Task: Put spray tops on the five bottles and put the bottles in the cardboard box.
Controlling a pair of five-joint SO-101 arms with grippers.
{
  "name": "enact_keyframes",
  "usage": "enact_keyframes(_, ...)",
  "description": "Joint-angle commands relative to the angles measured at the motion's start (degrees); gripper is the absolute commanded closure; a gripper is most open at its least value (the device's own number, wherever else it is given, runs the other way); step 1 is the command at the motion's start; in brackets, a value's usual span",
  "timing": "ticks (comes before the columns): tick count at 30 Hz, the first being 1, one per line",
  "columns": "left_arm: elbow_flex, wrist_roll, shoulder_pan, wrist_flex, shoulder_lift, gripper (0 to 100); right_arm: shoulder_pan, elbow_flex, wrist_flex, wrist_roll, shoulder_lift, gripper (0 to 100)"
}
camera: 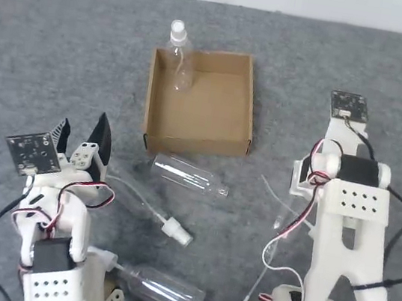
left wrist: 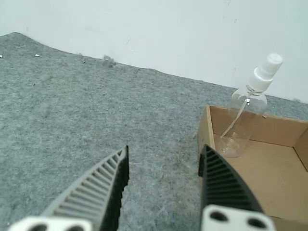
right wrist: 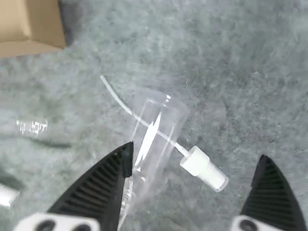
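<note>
From above, the cardboard box [camera: 196, 144] sits mid-tabletop [camera: 51, 37]. A capped bottle [camera: 180, 60] leans in its far left corner. A bare bottle [camera: 186, 175] lies just near of the box, and a loose spray top [camera: 176, 231] lies nearer again. A third bottle [camera: 161, 288] lies at the near edge, its neck end partly behind the left arm's base. The left pincer [camera: 84, 122] is left of the box, its jaws apart and empty. The right arm [camera: 346, 218] hides its own pincer.

The left wrist view shows the spread jaws over bare grey. The box is beyond them, cut off at the edge.

The right wrist view shows what the arm covered: a clear bottle [right wrist: 156, 130] lying flat, and a second spray top [right wrist: 203, 167] whose tube crosses it. The right pincer [right wrist: 196, 151] gapes wide above them, gripping nothing. I can't tell whether that top is seated on the bottle.
</note>
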Motion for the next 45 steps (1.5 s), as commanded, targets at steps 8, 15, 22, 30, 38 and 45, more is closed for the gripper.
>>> enact_keyframes(8, -0.6, -0.6, -0.3, -0.9, -0.9, 78, -1.1, -3.8, 1.6, 16.6, -2.7, 66.5)
enact_keyframes(15, -0.5, -0.6, -0.3, -0.9, -0.9, 78, -0.8, -3.5, 1.6, 31.0, -2.7, 66.5)
enact_keyframes(22, -0.5, -0.6, -0.3, -0.9, -0.9, 78, -1.0, -3.1, 5.7, 39.0, -2.7, 66.9)
enact_keyframes(30, -0.5, -0.6, -0.3, -0.9, -0.9, 78, -0.8, -1.7, 11.4, 40.4, -2.7, 67.0)
enact_keyframes(38, -0.5, -0.6, -0.3, -0.9, -0.9, 78, -0.7, 4.9, 10.9, 43.3, -2.7, 77.9)
enact_keyframes(45, -0.5, -0.6, -0.3, -0.9, -0.9, 78, -0.7, 8.5, 10.8, 43.3, -2.7, 87.2)
